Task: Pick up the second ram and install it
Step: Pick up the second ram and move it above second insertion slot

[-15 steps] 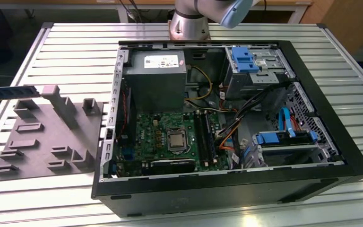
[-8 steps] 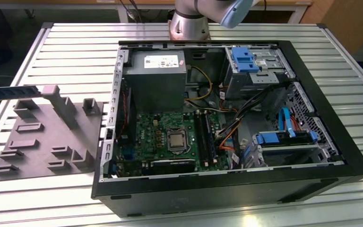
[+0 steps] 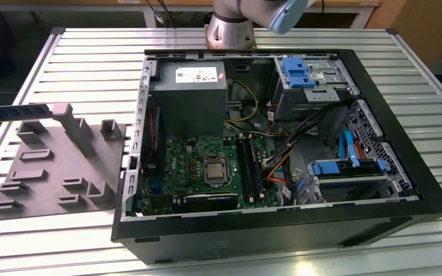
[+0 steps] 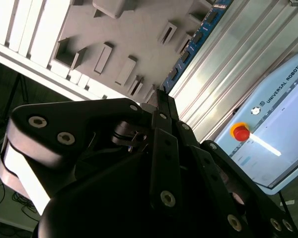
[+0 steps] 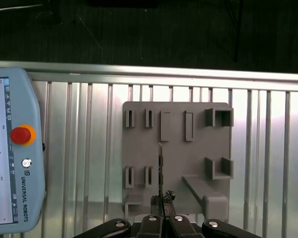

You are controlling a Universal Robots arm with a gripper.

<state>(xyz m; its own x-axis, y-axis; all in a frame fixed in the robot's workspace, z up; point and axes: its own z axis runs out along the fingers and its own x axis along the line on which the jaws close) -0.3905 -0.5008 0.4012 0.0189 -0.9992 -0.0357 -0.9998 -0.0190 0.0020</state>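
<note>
The pincer [image 5: 161,201] is clamped on one end of the ram [image 5: 160,166]. The thin dark stick points away from the pincer, over the grey fixture [image 5: 176,144], above a bare patch between its raised ribs and pockets. I cannot tell whether its free end touches the fixture.

In the exterior view the ram [image 3: 20,110] is a dark strip reaching from the view's left edge toward the fixture's tall post.

Just beside the fixture, on the exterior view's right, an open computer case [image 3: 282,230] lies on the slatted metal surface [image 3: 67,241]. The case's wall rises between the fixture and the motherboard [image 3: 198,155], and loose cables [image 3: 278,164] crowd the black slots [image 3: 250,164].

A teach pendant [image 5: 10,163] lies near the fixture, not touching it.
</note>
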